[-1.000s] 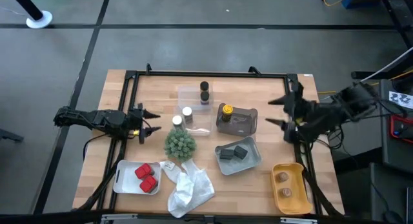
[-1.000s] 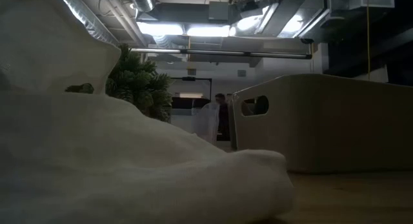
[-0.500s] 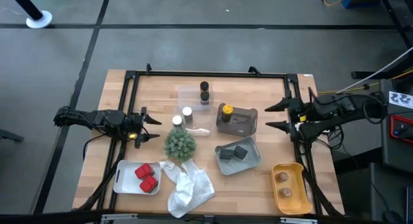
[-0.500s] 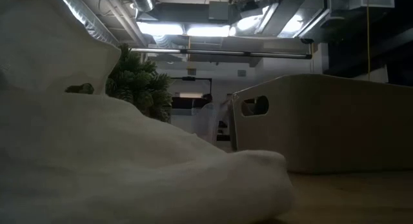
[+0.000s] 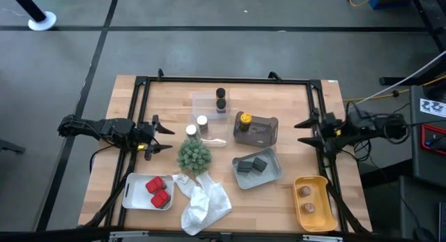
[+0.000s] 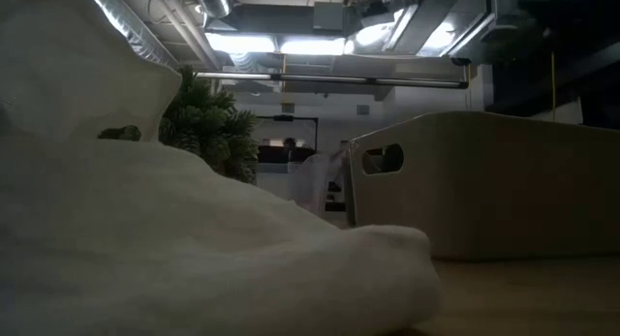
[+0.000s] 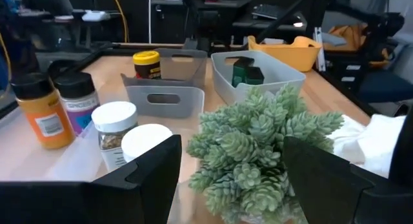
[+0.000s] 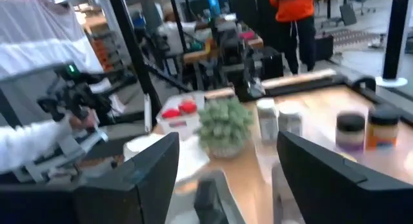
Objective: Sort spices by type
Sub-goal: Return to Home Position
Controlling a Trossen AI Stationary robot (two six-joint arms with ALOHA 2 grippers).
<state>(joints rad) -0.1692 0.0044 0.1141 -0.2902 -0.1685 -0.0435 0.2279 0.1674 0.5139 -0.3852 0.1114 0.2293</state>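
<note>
Jars made up most of the spices. Two black-capped jars [image 5: 221, 94] stood in a clear tray [image 5: 204, 102] at upper centre of the high view. Two white-capped jars [image 5: 202, 121] stood just below them, and a yellow-capped jar [image 5: 244, 121] sat in a grey bin [image 5: 263, 134] to their right. All looked rigid, smooth and light, so a hold across the round body beneath the cap would probably suit.

Red packets [image 5: 157, 190] in a white tray [image 5: 134, 193] at lower left looked soft and crinkly, likely best pinched at an edge. At lower right, dark grey blocks [image 5: 252, 165] lay in a light grey tray [image 5: 272, 174] and tan round pieces [image 5: 305, 191] in a yellow bin [image 5: 313, 222].

At middle left the left gripper [image 5: 166, 137], and at middle right the right gripper [image 5: 300, 132], each had its jaws spread wide and held nothing.
</note>
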